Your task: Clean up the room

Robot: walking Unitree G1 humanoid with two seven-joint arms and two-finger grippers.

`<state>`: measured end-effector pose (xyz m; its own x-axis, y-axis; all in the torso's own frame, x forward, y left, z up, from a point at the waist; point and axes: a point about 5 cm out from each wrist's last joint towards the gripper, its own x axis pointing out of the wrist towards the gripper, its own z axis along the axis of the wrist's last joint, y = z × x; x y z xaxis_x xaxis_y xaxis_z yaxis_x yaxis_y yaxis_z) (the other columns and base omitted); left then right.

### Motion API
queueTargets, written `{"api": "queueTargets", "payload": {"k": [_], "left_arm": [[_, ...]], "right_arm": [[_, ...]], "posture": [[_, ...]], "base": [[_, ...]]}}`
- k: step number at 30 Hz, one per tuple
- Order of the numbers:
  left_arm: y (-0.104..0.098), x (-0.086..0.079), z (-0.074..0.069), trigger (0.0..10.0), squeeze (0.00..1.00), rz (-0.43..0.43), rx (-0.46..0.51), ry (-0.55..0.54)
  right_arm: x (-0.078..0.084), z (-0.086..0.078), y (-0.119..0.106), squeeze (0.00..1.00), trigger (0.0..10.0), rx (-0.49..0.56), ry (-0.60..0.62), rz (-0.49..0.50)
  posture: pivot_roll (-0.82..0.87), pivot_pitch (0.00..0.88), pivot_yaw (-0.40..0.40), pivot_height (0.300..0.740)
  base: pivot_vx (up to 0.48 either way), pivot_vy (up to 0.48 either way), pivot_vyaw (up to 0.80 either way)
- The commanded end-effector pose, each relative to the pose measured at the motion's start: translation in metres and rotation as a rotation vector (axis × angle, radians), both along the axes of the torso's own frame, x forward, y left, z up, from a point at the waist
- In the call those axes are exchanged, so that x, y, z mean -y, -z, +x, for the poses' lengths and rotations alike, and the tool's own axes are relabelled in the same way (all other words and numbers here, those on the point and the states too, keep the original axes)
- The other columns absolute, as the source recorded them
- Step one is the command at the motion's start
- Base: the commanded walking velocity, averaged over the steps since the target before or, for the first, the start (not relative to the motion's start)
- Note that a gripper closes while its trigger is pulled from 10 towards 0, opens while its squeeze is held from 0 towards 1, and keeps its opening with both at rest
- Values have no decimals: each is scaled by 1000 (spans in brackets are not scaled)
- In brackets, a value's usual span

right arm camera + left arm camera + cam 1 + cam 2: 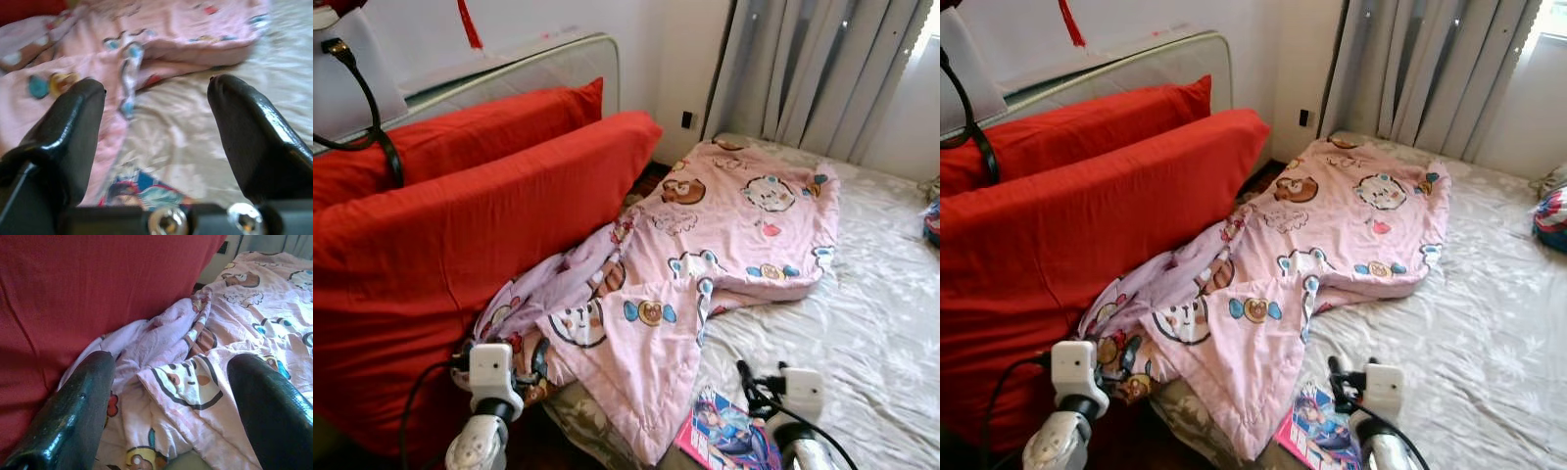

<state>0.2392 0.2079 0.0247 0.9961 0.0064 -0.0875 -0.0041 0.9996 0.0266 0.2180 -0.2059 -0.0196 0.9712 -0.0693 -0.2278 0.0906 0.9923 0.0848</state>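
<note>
A pink cartoon-print blanket (705, 245) lies rumpled across the bed (871, 333), its far part spread flat toward the curtains (822, 73) and its near part bunched and trailing off the bed's left edge. That bunched end presses against 2 large red cushions (460, 225) that stand on edge to the left, in front of a pale headboard (548, 59). A comic book (729, 436) with a colourful cover lies on the bed's near edge, just beside the blanket's near corner. The bed sheet is pale grey with a faint leaf pattern.

The left claw (171, 401) hangs low at the near left, its fingers spread wide with nothing between them. Its wrist view looks straight onto the crumpled folds where the blanket meets the red cushion, showing a bear face on the fabric that the head views show only at a distance. The right claw (156, 122) sits low at the near right above the sheet, also wide open and holding nothing. Its wrist view is blurred, yet it shows the comic book below the fingers and the blanket's folded edge beyond.

The head views add the far end of the room: a dark wall socket (686, 119) beside the curtains, a black cable (372, 117) looping over the cushions, and a striped object (1552, 220) at the far right edge of the bed.
</note>
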Motion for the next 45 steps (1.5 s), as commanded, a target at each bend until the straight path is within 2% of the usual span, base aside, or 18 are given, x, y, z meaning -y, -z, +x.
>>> {"api": "queueTargets", "payload": {"k": [1, 8, 13, 20, 26, 28, 31, 45], "left_arm": [[-2, -1, -2, 10000, 0, 12, -6, 23], [-9, -1, 1, 10000, 0, 15, -2, 28], [-20, 6, 13, 10000, 0, -5, 28, 33], [-25, 7, 19, 10000, 0, -8, 31, 42], [-24, 9, 18, 10000, 0, -15, 24, 37], [-24, 9, 17, 10000, 0, -16, 21, 35], [-24, 8, 17, 10000, 0, -15, 18, 33], [-24, 6, 16, 10000, 0, -15, 8, 28]], "right_arm": [[7, 3, -10, 0, 10000, 53, 37, -16], [4, -1, -14, 0, 10000, 75, 90, -20], [-7, -3, -20, 0, 10000, 93, 113, -1], [-4, 1, -25, 0, 10000, 96, 137, -11], [-3, 4, -25, 0, 10000, 48, 142, -39], [-2, 6, -23, 0, 10000, 25, 159, -43], [-3, 7, -25, 0, 10000, 33, 142, -45], [-5, 10, -28, 0, 10000, 61, 140, -44]], "posture": [[20, 0, -26, 740], [8, 0, -6, 740], [4, 0, -1, 740], [3, 0, -1, 740], [8, 0, -8, 740], [9, 0, -8, 726], [10, 0, -9, 701], [11, 0, -11, 701]], "base": [[0, 0, 0], [0, 0, 0], [0, 0, 0], [0, 0, 0], [0, 0, 0], [0, 0, 0], [0, 0, 0], [0, 0, 0]]}}
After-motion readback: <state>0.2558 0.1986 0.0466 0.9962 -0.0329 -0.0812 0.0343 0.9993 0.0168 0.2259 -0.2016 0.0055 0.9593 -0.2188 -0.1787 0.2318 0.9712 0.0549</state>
